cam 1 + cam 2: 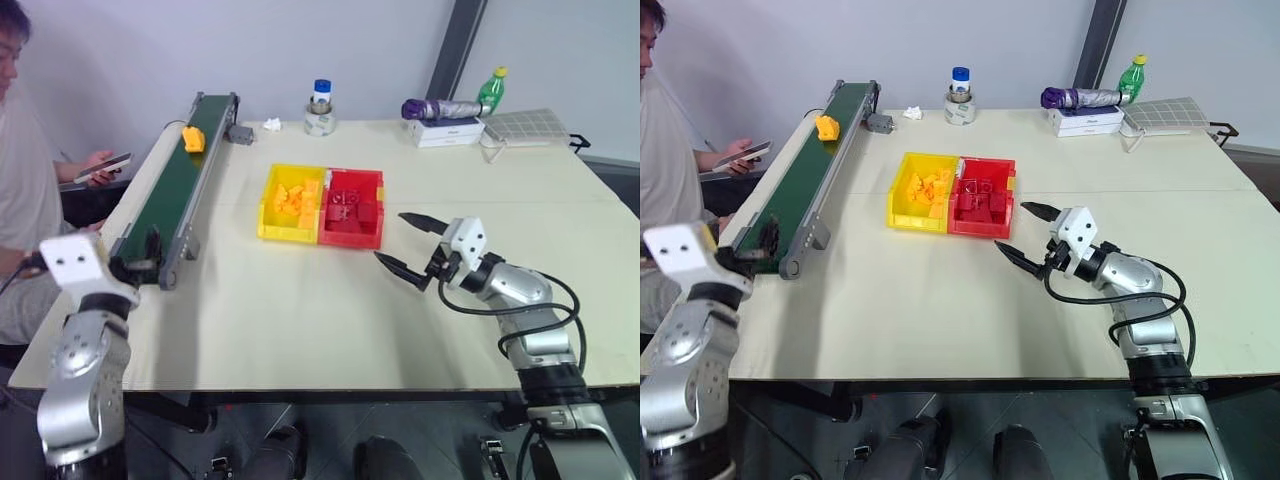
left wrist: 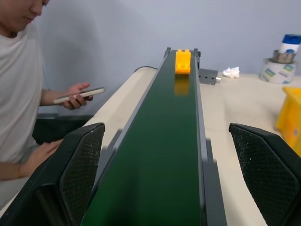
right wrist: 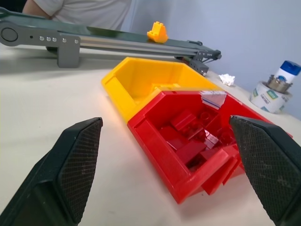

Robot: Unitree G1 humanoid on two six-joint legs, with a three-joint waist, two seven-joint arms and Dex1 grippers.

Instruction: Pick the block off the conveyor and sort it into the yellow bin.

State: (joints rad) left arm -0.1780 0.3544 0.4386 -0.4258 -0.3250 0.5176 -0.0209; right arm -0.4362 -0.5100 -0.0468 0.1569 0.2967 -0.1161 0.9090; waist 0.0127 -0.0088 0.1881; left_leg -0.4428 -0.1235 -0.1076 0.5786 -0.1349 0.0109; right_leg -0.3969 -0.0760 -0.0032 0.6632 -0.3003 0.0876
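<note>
The yellow-orange block [image 1: 193,138] rides at the far end of the dark green conveyor [image 1: 170,190], also seen down the belt [image 2: 183,61]. My left gripper [image 2: 165,129] is open at the belt's near end, one finger on each side of it, far short of the block. The yellow bin [image 1: 290,236] sits mid-table with several yellow pieces inside. Just right of the trays, my right gripper [image 1: 392,237] hovers open and empty, pointing at them.
A red tray [image 1: 350,241] of red bricks joins the yellow bin's right side. A person holding a phone [image 1: 103,167] sits left of the conveyor. A tape roll with a bottle [image 1: 320,118], crumpled paper [image 1: 272,124], an umbrella and a box [image 1: 445,130] line the back edge.
</note>
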